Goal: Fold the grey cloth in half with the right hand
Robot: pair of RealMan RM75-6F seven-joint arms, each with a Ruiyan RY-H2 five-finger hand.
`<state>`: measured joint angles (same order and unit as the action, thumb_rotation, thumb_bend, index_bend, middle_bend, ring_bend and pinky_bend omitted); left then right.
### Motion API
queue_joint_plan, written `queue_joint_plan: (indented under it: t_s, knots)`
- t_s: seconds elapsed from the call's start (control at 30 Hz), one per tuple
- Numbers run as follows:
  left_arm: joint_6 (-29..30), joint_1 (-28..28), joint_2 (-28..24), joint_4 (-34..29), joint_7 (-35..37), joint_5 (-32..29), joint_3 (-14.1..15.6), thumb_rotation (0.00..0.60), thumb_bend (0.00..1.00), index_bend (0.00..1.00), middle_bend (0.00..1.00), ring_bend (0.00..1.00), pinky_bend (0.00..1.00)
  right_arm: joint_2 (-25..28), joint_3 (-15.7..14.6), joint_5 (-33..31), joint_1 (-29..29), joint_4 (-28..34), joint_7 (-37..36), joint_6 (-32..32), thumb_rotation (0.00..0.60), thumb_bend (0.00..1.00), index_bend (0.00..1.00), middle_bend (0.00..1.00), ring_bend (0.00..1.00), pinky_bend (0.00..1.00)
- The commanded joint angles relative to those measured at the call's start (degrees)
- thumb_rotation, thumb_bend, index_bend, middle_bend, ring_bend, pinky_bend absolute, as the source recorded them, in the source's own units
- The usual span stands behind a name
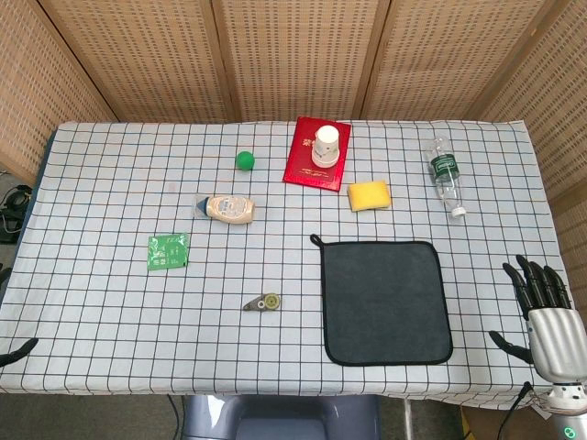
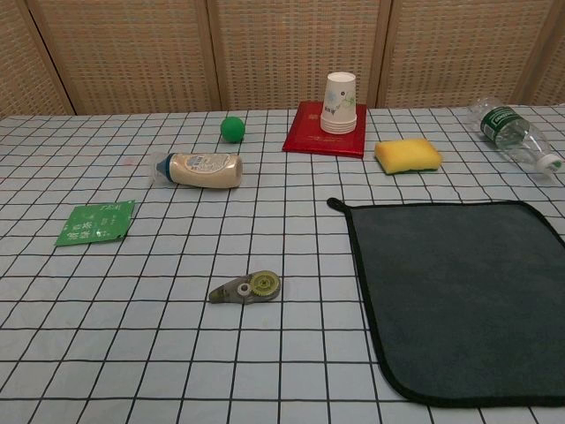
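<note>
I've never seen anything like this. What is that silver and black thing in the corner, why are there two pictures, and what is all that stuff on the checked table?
That thing is the robot's right hand, open and holding nothing, beside the table. Only a dark tip of its left hand shows, at the other edge. Both pictures show the same table: one from a camera in the robot's head looking down, one from its chest, lower and closer. On the table lie a grey cloth, flat and unfolded, a yellow sponge, a plastic bottle, paper cups on a red book, a green ball, a beige bottle, a green packet and a correction tape roller.
</note>
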<state>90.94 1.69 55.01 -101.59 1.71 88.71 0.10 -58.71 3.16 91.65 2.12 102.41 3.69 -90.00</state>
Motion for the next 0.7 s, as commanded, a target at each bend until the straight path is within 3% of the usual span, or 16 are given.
queue_joint_plan:
  t_s: [0.03, 0.33, 0.5, 0.57, 0.7]
  knots:
    - [0.06, 0.03, -0.01, 0.01, 0.04, -0.02, -0.04, 0.600, 0.00, 0.00, 0.00, 0.00, 0.00, 0.27, -0.44, 0.25, 0.08, 0.21, -0.32, 0.59, 0.600, 0.00, 0.00, 0.00, 0.00, 0.00]
    - [-0.28, -0.13, -0.14, 0.21, 1.43, -0.88, -0.46, 0.600, 0.00, 0.00, 0.00, 0.00, 0.00, 1.23, -4.57, 4.71, 2.79, -0.50, -1.53, 8.26, 0.600, 0.00, 0.06, 0.00, 0.00, 0.00]
    - [-0.57, -0.26, -0.05, 0.24, 1.31, -1.32, -0.66, 0.600, 0.00, 0.00, 0.00, 0.00, 0.00, -1.27, -6.97, 10.24, 5.79, -3.18, 1.27, 13.41, 0.600, 0.00, 0.21, 0.00, 0.00, 0.00]
    - [-1.18, -0.56, 0.00, 0.30, 1.03, -1.94, -0.88, 0.600, 0.00, 0.00, 0.00, 0.00, 0.00, -3.12, -7.79, 12.23, 7.16, -3.94, 0.73, 15.25, 0.600, 0.05, 0.30, 0.00, 0.00, 0.00]
    - [-1.67, -0.84, -0.05, 0.22, 0.91, -2.79, -1.27, 0.600, 0.00, 0.00, 0.00, 0.00, 0.00, -6.59, -7.99, 14.73, 9.28, -6.28, 1.09, 17.41, 0.600, 0.22, 0.38, 0.00, 0.00, 0.00]
